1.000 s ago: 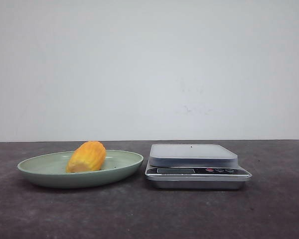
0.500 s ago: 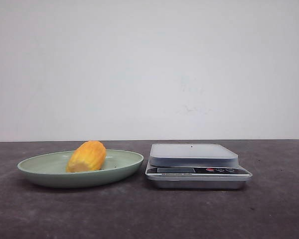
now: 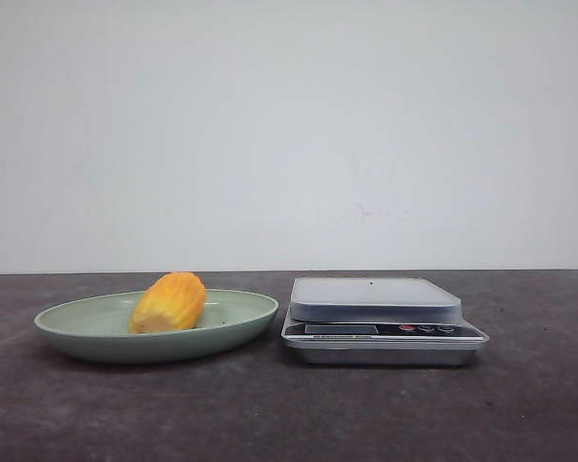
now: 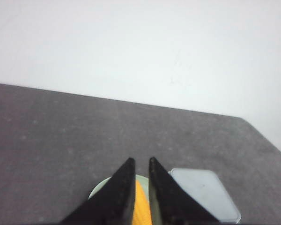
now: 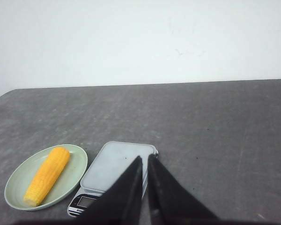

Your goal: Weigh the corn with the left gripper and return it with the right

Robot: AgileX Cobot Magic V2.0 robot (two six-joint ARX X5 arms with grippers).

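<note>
The corn (image 3: 169, 302) is a stubby yellow-orange cob lying in a pale green dish (image 3: 96, 334) on the left of the dark table. A silver kitchen scale (image 3: 376, 300) stands just right of the dish, its platform bare. Neither gripper shows in the front view. In the left wrist view my left gripper (image 4: 141, 161) hangs above the dish (image 4: 99, 187), fingers nearly together, empty, with the corn (image 4: 141, 206) showing through the slit. In the right wrist view my right gripper (image 5: 145, 158) is above the scale (image 5: 112, 164), fingers together and empty. The corn (image 5: 47, 175) lies apart from it.
The scale's display and buttons (image 3: 380, 330) face the front. A white wall rises behind the table's far edge (image 3: 462, 270). In the left wrist view the scale (image 4: 203, 192) lies beside the dish.
</note>
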